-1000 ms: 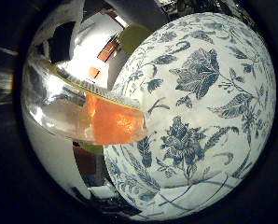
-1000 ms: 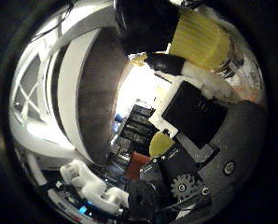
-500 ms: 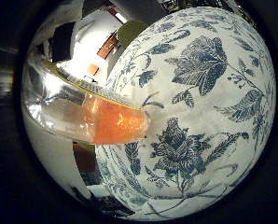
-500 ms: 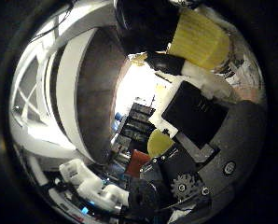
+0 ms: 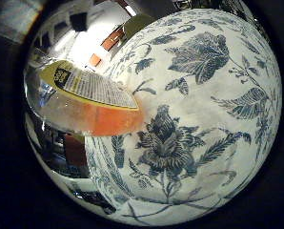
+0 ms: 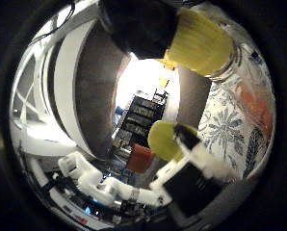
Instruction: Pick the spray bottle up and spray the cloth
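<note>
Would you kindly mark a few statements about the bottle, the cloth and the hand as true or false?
1. The clear plastic spray bottle holds orange liquid. True.
2. The white cloth with dark blue flowers is plain red. False: white with blue floral print.
3. The bottle's ribbed collar is yellow. True.
4. The bottle is far from the palm. False: it looms large, close to the right hand.

The little-finger-side palm camera looks out over the floral cloth (image 5: pixel 199 133), which fills most of its view, with the spray bottle (image 5: pixel 92 107) lying close across one edge. The thumb-side palm camera faces along the hand's (image 6: pixel 182 178) own fingers (image 6: pixel 93 180) toward the room beyond. Both views share the spray bottle's clear body and the blue-patterned cloth.
</note>
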Robot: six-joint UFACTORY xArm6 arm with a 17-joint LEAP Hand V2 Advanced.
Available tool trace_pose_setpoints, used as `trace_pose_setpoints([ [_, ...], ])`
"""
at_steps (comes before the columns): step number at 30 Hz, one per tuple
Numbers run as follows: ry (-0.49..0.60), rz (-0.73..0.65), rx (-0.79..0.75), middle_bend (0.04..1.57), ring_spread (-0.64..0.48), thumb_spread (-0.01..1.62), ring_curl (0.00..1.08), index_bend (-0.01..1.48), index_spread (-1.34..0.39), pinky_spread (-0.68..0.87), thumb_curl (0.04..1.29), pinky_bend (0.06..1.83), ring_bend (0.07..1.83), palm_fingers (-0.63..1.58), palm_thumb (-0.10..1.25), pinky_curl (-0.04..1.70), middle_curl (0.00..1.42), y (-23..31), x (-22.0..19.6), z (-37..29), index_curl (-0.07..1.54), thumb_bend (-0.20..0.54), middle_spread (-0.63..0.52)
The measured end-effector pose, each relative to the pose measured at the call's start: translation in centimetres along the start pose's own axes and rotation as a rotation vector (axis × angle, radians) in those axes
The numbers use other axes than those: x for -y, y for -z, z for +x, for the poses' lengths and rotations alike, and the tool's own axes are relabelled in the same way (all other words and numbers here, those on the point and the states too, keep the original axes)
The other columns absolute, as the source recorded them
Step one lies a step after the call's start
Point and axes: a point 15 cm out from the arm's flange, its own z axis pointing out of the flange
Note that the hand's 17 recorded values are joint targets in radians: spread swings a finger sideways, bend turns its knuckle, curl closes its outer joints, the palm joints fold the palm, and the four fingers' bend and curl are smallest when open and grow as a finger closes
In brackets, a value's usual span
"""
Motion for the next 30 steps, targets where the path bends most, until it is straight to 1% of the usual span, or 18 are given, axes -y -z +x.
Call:
trace_pose_setpoints([
  [1,0.002,-0.004,0.006,0.74,-0.02,0.96,0.37,0.45,-0.35,0.2,0.53,0.66,0.84,0.01,0.77,0.73,0.42,0.1,-0.1,-0.1,0.49,-0.037,-0.04],
  [3,0.006,-0.02,0.025,0.66,0.04,0.97,0.34,0.37,-0.31,0.32,0.51,0.63,0.77,0.0,0.75,0.67,0.39,0.5,-0.4,-0.5,0.45,-0.03,0.0],
  [8,0.007,-0.022,0.025,0.56,0.09,0.98,0.31,0.29,-0.27,0.41,0.48,0.55,0.67,0.05,0.74,0.57,0.36,2.9,-0.5,0.2,0.42,-0.028,0.04],
  [12,0.017,-0.03,-0.006,0.5,0.16,0.99,0.27,0.25,-0.26,0.44,0.47,0.49,0.56,0.09,0.73,0.5,0.35,5.4,-1.0,1.1,0.4,-0.027,0.06],
  [15,0.026,-0.034,-0.043,0.45,0.19,0.99,0.25,0.2,-0.26,0.44,0.46,0.44,0.5,0.13,0.72,0.46,0.34,7.7,-1.3,2.1,0.39,-0.026,0.07],
  [19,0.036,0.007,-0.076,0.4,0.2,0.99,0.24,0.18,-0.25,0.44,0.45,0.41,0.45,0.16,0.73,0.41,0.34,11.1,-0.7,2.2,0.38,-0.026,0.08],
  [22,0.032,0.014,-0.079,0.37,0.2,1.0,0.24,0.17,-0.25,0.44,0.45,0.4,0.42,0.18,0.73,0.39,0.34,13.1,-1.7,1.7,0.36,-0.023,0.08],
  [30,0.061,0.042,-0.166,0.33,0.21,1.0,0.24,0.17,-0.23,0.45,0.45,0.36,0.35,0.23,0.75,0.34,0.35,20.3,-4.6,-0.1,0.35,-0.023,0.09],
])
